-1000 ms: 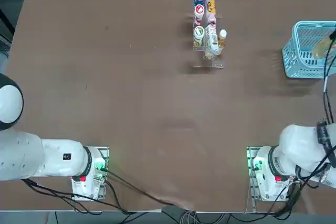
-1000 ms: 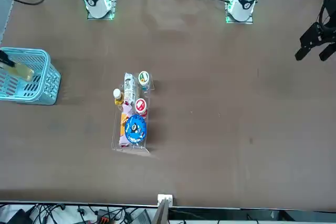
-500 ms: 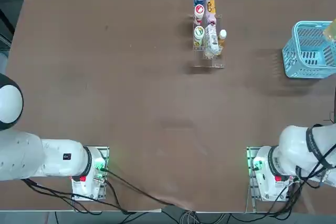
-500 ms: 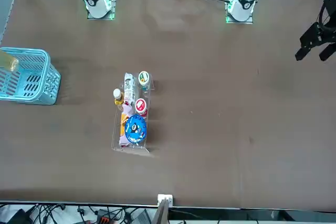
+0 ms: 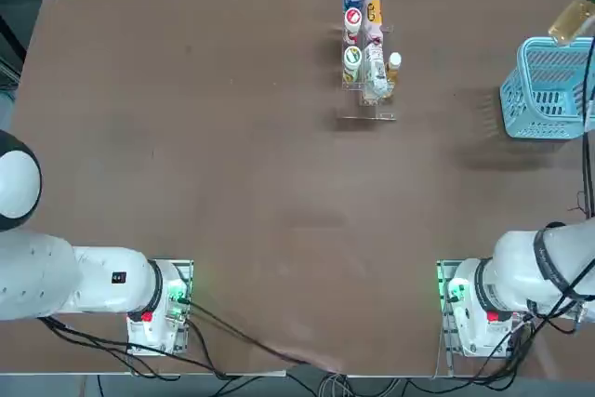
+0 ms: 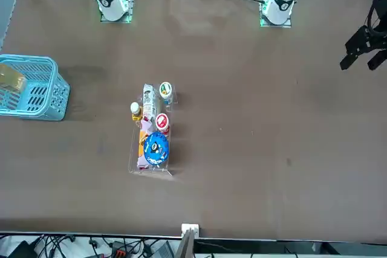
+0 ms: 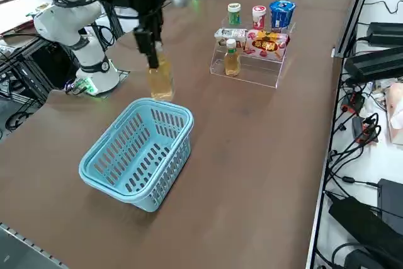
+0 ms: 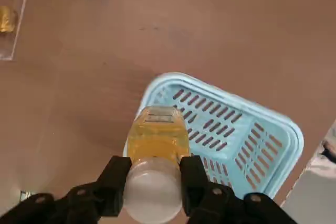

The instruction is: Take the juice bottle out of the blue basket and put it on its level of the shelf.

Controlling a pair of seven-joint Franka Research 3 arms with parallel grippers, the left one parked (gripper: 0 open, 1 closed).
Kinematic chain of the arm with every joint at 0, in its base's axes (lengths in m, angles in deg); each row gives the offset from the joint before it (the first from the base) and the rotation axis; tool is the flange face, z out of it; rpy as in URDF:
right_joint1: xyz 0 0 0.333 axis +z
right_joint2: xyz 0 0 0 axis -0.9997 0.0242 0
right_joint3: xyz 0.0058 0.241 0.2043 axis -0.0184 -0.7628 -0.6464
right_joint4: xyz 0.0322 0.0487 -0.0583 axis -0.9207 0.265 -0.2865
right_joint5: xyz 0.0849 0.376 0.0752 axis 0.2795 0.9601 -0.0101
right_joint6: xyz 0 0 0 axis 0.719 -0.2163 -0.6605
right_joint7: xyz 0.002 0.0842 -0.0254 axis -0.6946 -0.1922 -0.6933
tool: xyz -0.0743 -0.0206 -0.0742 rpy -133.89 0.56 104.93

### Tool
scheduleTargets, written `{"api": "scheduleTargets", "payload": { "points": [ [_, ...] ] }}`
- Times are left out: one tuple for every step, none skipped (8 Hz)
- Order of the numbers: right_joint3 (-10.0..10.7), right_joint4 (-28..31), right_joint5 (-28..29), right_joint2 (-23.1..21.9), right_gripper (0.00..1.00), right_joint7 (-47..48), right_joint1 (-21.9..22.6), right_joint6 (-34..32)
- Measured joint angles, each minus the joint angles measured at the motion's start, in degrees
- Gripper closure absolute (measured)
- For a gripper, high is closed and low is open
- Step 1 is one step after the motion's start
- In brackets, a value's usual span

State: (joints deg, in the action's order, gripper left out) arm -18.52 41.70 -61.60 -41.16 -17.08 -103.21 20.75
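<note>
My right gripper (image 7: 153, 51) is shut on the white cap of the juice bottle (image 7: 160, 79), which hangs upright in the air above the far rim of the blue basket (image 7: 157, 162). In the wrist view the black fingers (image 8: 118, 177) clamp the cap, with the amber bottle (image 8: 157, 140) over the basket (image 8: 252, 140) below. The basket interior shows nothing else. From overhead the bottle (image 5: 570, 21) shows at the right edge over the basket (image 5: 535, 109). The clear tiered shelf (image 7: 252, 70) stands well apart, at the table's far middle (image 5: 370, 104).
The shelf carries a blue can (image 7: 281, 12), a red-capped cup (image 7: 259, 16), a green-capped bottle (image 7: 233, 14), a snack packet (image 7: 267, 41) and another small amber bottle (image 7: 232, 58) on its lowest step. Brown tabletop lies open between basket and shelf. Cables and black boxes (image 7: 378, 61) lie beyond the table's edge.
The bottle has risen out of the basket in my right gripper and now hangs above its rim; it was down inside the basket a second ago.
</note>
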Motion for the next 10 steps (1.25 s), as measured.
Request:
{"api": "scheduleTargets", "payload": {
  "points": [
    [-0.05,-0.02,-0.92,0.24,0.46,-2.02,2.85,-0.05],
    [-0.10,-0.05,-1.19,0.80,0.46,-4.13,5.46,-0.04],
    [-0.13,-0.05,-1.25,1.66,0.46,-5.67,7.85,0.16],
    [-0.14,-0.08,-1.32,2.40,0.46,-6.24,10.08,0.65],
    [-0.16,-0.11,-1.39,3.05,0.46,-6.49,12.19,1.07],
    [-0.17,-0.10,-1.40,3.77,0.46,-6.76,14.20,1.84],
    [-0.20,-0.07,-1.41,4.72,0.46,-7.45,16.11,3.50],
    [-0.20,-0.05,-1.42,5.83,0.46,-8.96,17.77,5.64],
    [-0.20,-0.02,-1.42,7.08,0.46,-11.32,19.16,8.49],
    [-0.22,-0.01,-1.42,8.49,0.46,-13.45,20.31,11.32]
  ]
}}
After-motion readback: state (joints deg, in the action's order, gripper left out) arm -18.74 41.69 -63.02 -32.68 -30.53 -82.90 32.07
